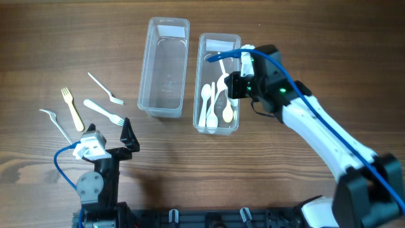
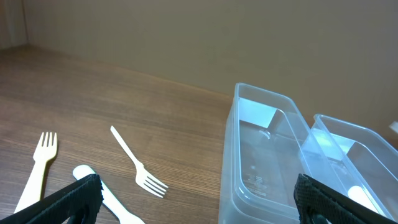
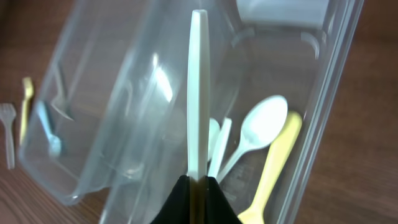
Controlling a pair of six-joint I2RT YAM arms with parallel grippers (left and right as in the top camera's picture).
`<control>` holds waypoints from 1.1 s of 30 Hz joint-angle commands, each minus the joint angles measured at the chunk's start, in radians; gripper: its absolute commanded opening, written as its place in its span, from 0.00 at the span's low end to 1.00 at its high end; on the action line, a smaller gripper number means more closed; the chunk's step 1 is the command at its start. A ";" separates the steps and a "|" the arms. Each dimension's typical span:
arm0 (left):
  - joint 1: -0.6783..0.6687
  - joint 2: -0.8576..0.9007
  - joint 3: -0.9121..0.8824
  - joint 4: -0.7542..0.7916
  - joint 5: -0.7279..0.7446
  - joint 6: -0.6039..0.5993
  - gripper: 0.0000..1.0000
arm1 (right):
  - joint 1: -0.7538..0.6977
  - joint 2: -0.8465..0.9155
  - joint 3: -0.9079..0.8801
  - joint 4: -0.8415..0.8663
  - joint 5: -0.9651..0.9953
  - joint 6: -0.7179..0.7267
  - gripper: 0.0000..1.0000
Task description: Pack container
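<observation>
Two clear plastic containers stand side by side at the back of the table. The right container (image 1: pixel 236 76) holds several white and cream spoons (image 1: pixel 206 104). My right gripper (image 1: pixel 229 85) hovers over it, shut on the handle of a white utensil (image 3: pixel 198 93) that stands edge-on between the jaws; its head is hidden. White (image 3: pixel 261 127) and cream (image 3: pixel 273 168) spoons lie below. The left container (image 1: pixel 166 69) is empty. My left gripper (image 1: pixel 109 136) is open near the front edge with nothing between its fingers. Forks lie beside it.
Several forks lie on the wood at the left: a cream fork (image 1: pixel 73 107), a white fork (image 1: pixel 105 88), another white fork (image 1: pixel 104 113) and one at the far left (image 1: pixel 56 123). In the left wrist view a white fork (image 2: pixel 140 165) lies just left of the empty container (image 2: pixel 267 162).
</observation>
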 commanded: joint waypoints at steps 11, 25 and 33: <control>-0.003 -0.007 -0.008 0.002 0.001 0.019 1.00 | -0.021 -0.182 0.022 0.021 -0.034 -0.006 0.77; -0.003 -0.007 -0.008 0.002 0.001 0.020 1.00 | -0.156 -0.458 0.022 -0.340 0.771 -0.211 1.00; -0.003 -0.007 -0.008 0.002 0.001 0.020 1.00 | -0.156 -0.453 0.022 -0.339 0.771 -0.208 1.00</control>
